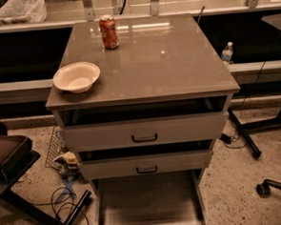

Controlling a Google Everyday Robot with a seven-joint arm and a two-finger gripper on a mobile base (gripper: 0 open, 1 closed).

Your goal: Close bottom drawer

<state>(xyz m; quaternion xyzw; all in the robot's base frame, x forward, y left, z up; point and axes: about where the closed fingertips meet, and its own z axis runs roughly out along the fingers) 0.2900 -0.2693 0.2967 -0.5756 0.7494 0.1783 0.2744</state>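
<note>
At bottom centre of the frame, pulled far out beneath the other two: bottom drawer (148,202), plain grey tray showing, front edge at the lower border. Above it, middle drawer (177,163) and top drawer (179,129), each slightly ajar. On the table (170,60): white bowl (76,77) near the left edge, soda can (109,32) upright toward the back. Out of frame: gripper; state of jaws impossible to tell.
</note>
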